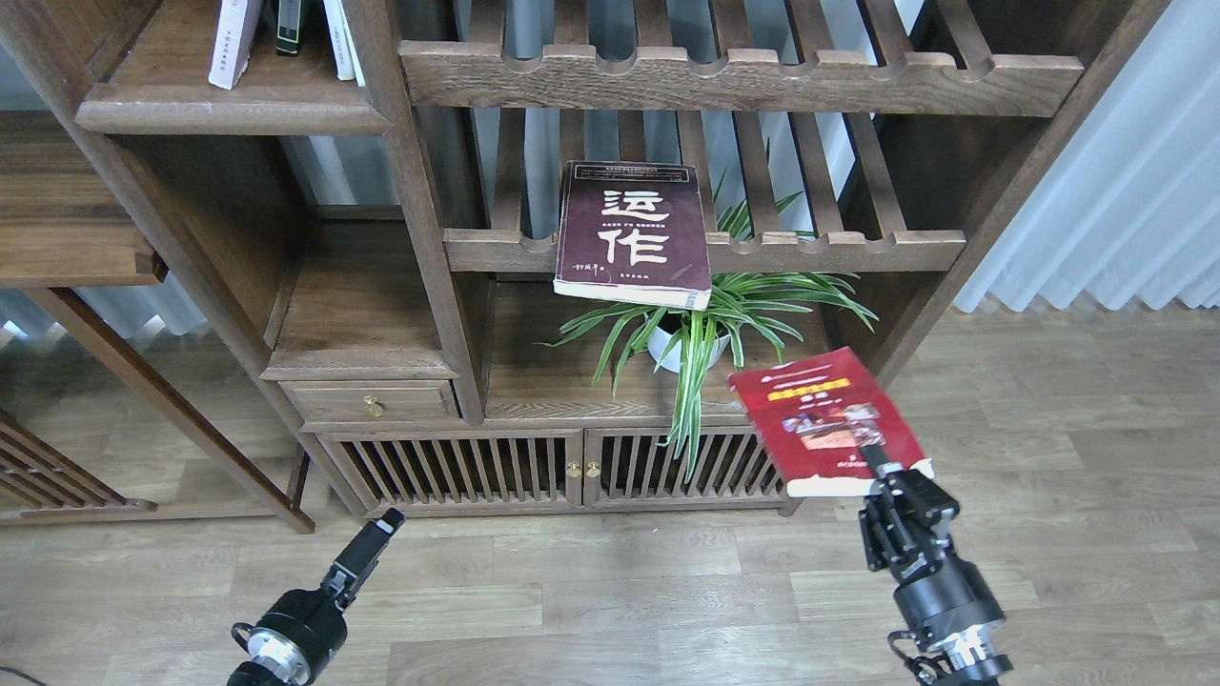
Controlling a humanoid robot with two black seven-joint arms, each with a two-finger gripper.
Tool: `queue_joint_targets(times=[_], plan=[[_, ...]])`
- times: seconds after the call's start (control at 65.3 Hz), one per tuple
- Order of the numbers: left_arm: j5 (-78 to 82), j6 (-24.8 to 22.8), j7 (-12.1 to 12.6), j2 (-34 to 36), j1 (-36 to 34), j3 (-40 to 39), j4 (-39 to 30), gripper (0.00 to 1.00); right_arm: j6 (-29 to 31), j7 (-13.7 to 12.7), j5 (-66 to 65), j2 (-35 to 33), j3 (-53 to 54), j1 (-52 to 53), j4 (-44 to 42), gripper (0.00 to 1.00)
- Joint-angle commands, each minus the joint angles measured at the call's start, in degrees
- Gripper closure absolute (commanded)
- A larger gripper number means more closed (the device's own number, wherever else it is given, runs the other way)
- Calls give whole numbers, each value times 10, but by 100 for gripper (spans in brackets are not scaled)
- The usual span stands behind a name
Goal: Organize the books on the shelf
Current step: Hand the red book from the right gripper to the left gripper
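Right pincer (875,457) clamps the red paperback with yellow title (827,419) by its near edge, low and right of the dark-brown wooden shelf board (229,100) up-left; left pincer (381,529) hangs empty, gap unclear.

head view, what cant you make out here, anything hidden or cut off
- Upright books on the shelf, head view: tops cut off by the upper edge.
- Left gripper: dark and end-on, fingers cannot be told apart.
- Red book in the right gripper: title too small to read.
- Plant pot: mostly hidden by its leaves and the maroon book.
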Motion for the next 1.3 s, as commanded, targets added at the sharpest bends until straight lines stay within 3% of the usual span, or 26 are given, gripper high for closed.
queue_joint_targets(times=[0.0,0.123,0.184,0.23,0.337,0.781,1.149,1.287], plan=[[-14,0,-1,-2,22,1,-66,0,0,-24,-35,54,-12,-14,-1,95],[-115,0,18,3,34,28,-138,2,0,-31,-52,63,-26,-15,-1,95],[-187,0,56,12,43,60,-175,3,0,-31,-46,63,-30,-15,-1,95],[-239,0,100,23,46,79,-189,3,0,-32,-40,63,-34,-15,0,94],[-280,0,148,24,45,95,-194,3,0,-35,-37,63,-55,-13,0,94],[-286,0,148,-44,47,138,-180,5,0,-48,-37,63,-118,-6,0,94],[-286,0,147,-47,39,148,-132,27,0,-48,-38,63,-127,-7,0,94],[-286,0,145,-47,34,147,-126,28,0,-52,-38,63,-130,-7,0,94]])
